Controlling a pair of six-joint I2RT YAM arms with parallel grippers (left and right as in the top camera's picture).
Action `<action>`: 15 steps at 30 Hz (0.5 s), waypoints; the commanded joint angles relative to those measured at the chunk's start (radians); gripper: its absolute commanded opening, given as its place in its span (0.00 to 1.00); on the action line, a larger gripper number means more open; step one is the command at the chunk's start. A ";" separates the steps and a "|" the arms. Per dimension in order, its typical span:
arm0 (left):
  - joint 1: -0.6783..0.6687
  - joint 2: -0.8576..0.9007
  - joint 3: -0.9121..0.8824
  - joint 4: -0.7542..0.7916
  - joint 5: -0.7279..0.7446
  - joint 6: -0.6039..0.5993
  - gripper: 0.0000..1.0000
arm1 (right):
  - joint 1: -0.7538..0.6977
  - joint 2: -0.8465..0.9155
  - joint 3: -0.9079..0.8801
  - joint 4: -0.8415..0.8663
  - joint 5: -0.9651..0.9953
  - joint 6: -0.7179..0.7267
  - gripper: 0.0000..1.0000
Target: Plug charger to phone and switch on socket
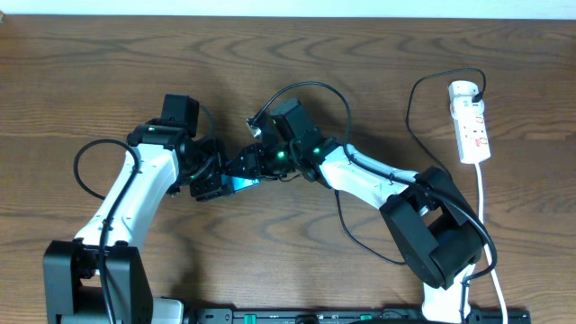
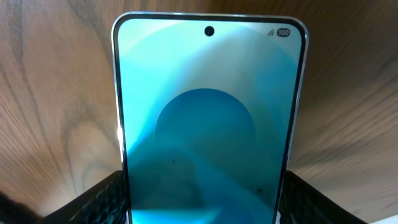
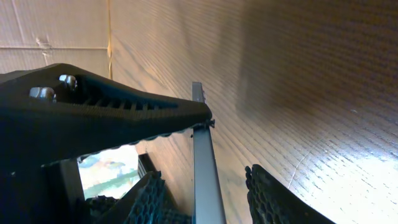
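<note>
Left wrist: phone [image 2: 208,112] inside left end effector [image 2: 204,183]

The wooden table [image 1: 81,54] bears the socket [image 1: 470,121] and the charger [image 1: 410,108] cable.

A robotics lab: a left arm [image 1: 126,193] and a right arm [image 1: 369,180], white with black joints, reach from bases at the lower edge over a wood-grain counter [image 1: 90,54], with a white socket [image 1: 470,121] at upper right
</note>
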 commanded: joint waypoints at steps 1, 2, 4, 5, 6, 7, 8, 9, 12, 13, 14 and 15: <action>-0.002 -0.008 -0.001 -0.003 -0.030 -0.001 0.07 | 0.006 -0.005 0.011 -0.002 0.008 0.011 0.43; -0.002 -0.008 -0.001 -0.003 -0.036 -0.001 0.07 | 0.006 -0.005 0.011 -0.002 0.008 0.011 0.43; -0.002 -0.008 -0.001 -0.004 -0.046 -0.001 0.07 | 0.006 -0.005 0.011 -0.002 0.008 0.011 0.42; -0.002 -0.008 -0.001 -0.004 -0.047 -0.001 0.07 | 0.006 -0.005 0.011 -0.002 0.008 0.011 0.42; -0.002 -0.008 -0.001 -0.003 -0.047 -0.001 0.07 | 0.006 -0.005 0.011 -0.002 0.008 0.011 0.41; -0.002 -0.008 -0.001 -0.003 -0.047 -0.001 0.07 | 0.006 -0.005 0.011 -0.003 0.008 0.012 0.41; -0.002 -0.008 -0.001 -0.003 -0.047 -0.001 0.07 | 0.006 -0.005 0.011 -0.004 0.008 0.013 0.41; -0.002 -0.008 -0.001 -0.003 -0.047 -0.001 0.07 | 0.006 -0.005 0.011 -0.007 0.008 0.015 0.40; -0.002 -0.008 -0.001 -0.003 -0.047 -0.001 0.07 | 0.008 -0.005 0.011 -0.024 0.009 0.015 0.40; -0.002 -0.008 -0.001 -0.003 -0.047 -0.001 0.07 | 0.010 -0.005 0.011 -0.029 0.009 0.015 0.39; -0.002 -0.008 -0.001 -0.003 -0.047 -0.001 0.07 | 0.013 -0.005 0.011 -0.029 0.010 0.015 0.39; -0.002 -0.007 -0.001 -0.003 -0.047 -0.001 0.07 | 0.014 -0.005 0.011 -0.029 0.012 0.016 0.39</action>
